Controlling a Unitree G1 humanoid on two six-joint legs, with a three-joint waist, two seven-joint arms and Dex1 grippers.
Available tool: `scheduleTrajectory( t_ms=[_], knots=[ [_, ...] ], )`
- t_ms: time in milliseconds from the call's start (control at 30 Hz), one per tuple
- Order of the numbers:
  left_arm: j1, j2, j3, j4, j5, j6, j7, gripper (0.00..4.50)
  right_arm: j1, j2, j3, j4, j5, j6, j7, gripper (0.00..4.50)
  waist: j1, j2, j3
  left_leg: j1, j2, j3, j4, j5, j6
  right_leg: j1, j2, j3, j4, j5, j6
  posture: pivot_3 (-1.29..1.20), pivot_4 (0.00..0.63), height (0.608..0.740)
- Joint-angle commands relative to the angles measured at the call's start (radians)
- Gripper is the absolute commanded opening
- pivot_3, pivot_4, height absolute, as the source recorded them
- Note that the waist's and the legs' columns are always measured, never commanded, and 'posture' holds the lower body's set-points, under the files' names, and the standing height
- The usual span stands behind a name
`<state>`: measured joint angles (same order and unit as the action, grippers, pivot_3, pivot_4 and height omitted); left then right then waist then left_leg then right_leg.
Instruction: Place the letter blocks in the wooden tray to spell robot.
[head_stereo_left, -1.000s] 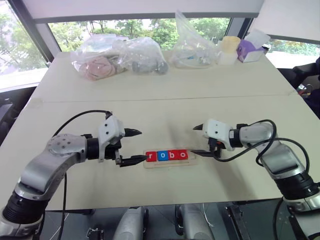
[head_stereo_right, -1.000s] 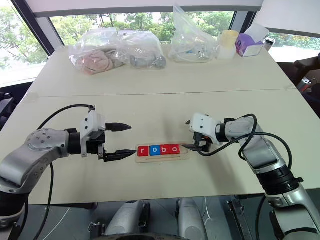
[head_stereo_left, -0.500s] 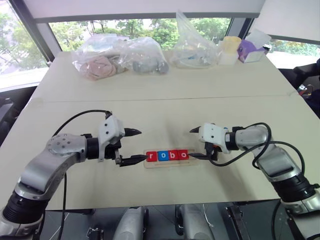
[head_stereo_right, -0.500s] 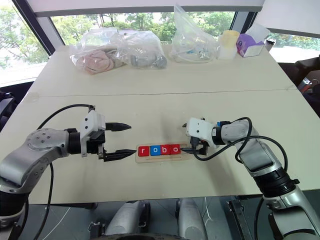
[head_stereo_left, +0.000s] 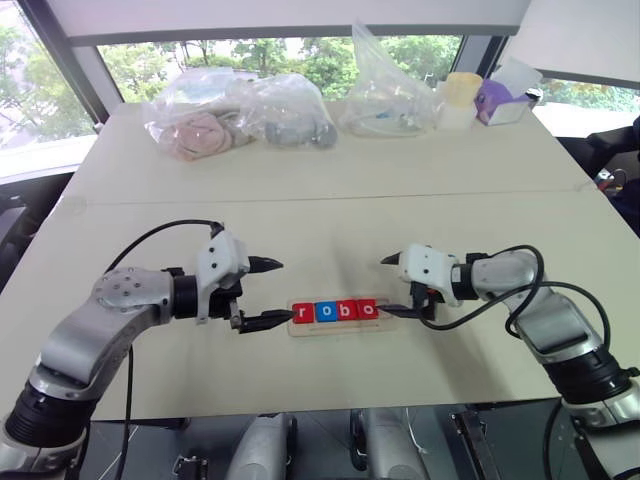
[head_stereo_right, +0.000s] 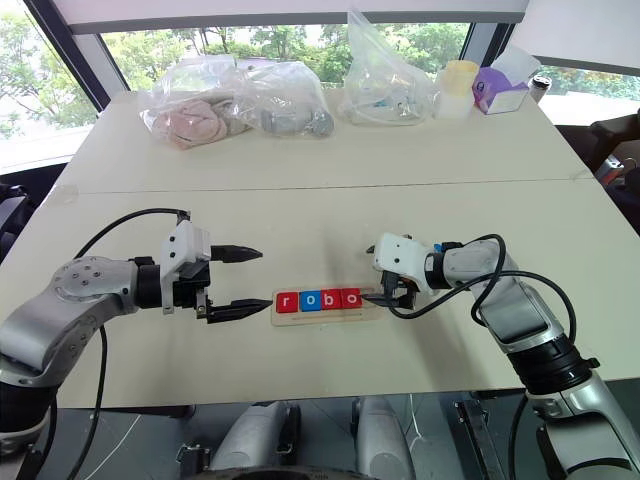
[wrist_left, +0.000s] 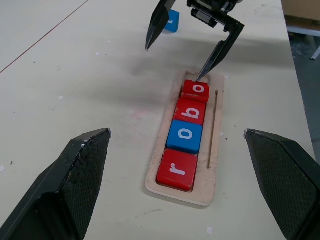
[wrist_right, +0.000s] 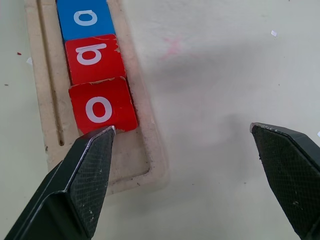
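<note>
The wooden tray (wrist_left: 215, 150) lies on the table between my two grippers. Four letter blocks sit in it in a row: a red r (wrist_left: 177, 169), a blue o (wrist_left: 185, 136), a red b (wrist_left: 190, 110) and a red o (wrist_right: 102, 106). The slot at the tray's right end is bare. Another blue block (wrist_left: 172, 21) lies on the table behind the right gripper; its letter is not readable. My left gripper (head_stereo_left: 285, 290) is open and empty at the tray's left end. My right gripper (head_stereo_left: 385, 287) is open, one fingertip (wrist_right: 111, 131) at the last o's outer edge.
Clear plastic bags (head_stereo_left: 235, 118) with assorted items line the far side of the table, beside a pale yellow cup (head_stereo_left: 460, 98) and a purple box (head_stereo_left: 500, 100). A seam (head_stereo_left: 330, 197) crosses the tabletop behind the tray. The table's front edge is near the arms.
The right wrist has shifted slightly toward the tray while its lower fingertip stays at the tray's right end. The left arm and the blocks have not moved.
</note>
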<state>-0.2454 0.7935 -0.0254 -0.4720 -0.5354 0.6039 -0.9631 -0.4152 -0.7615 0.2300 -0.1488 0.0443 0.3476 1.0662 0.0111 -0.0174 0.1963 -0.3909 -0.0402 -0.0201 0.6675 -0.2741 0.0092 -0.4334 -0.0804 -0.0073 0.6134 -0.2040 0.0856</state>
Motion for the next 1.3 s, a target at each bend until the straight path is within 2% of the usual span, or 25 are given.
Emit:
scheduleTrajectory(
  t_ms=[33, 533, 1133, 1300],
  knots=[
    [-0.012, 0.005, 0.013, -0.010, -0.004, -0.013, -0.007, 4.50, -0.010, 0.006, -0.041, -0.021, 0.035, 0.024, -0.008, 4.44, 0.000, 0.000, 0.000, 0.000, 0.000, 0.000, 0.000, 0.000, 0.000, 0.000, 0.000, 0.000, 0.000, 0.000, 0.000, 0.00, 0.150, 0.725],
    [-0.013, 0.003, 0.008, -0.012, -0.002, -0.012, -0.007, 4.50, 0.024, -0.022, -0.026, -0.005, 0.011, -0.015, -0.011, 4.44, 0.000, 0.000, 0.000, 0.000, 0.000, 0.000, 0.000, 0.000, 0.000, 0.000, 0.000, 0.000, 0.000, 0.000, 0.000, 0.00, 0.150, 0.725],
    [-0.006, 0.002, 0.012, -0.019, -0.004, -0.008, 0.001, 4.50, -0.003, 0.034, 0.016, -0.008, 0.000, -0.025, -0.015, 4.44, 0.000, 0.000, 0.000, 0.000, 0.000, 0.000, 0.000, 0.000, 0.000, 0.000, 0.000, 0.000, 0.000, 0.000, 0.001, 0.00, 0.150, 0.725],
    [0.000, 0.002, 0.014, -0.024, -0.009, -0.005, 0.002, 4.50, -0.012, -0.015, -0.019, -0.010, -0.014, -0.033, -0.010, 4.44, 0.000, 0.000, 0.000, 0.000, 0.000, 0.000, 0.000, 0.000, 0.000, 0.000, 0.000, 0.000, 0.000, 0.000, 0.001, 0.00, 0.150, 0.725]
  ],
)
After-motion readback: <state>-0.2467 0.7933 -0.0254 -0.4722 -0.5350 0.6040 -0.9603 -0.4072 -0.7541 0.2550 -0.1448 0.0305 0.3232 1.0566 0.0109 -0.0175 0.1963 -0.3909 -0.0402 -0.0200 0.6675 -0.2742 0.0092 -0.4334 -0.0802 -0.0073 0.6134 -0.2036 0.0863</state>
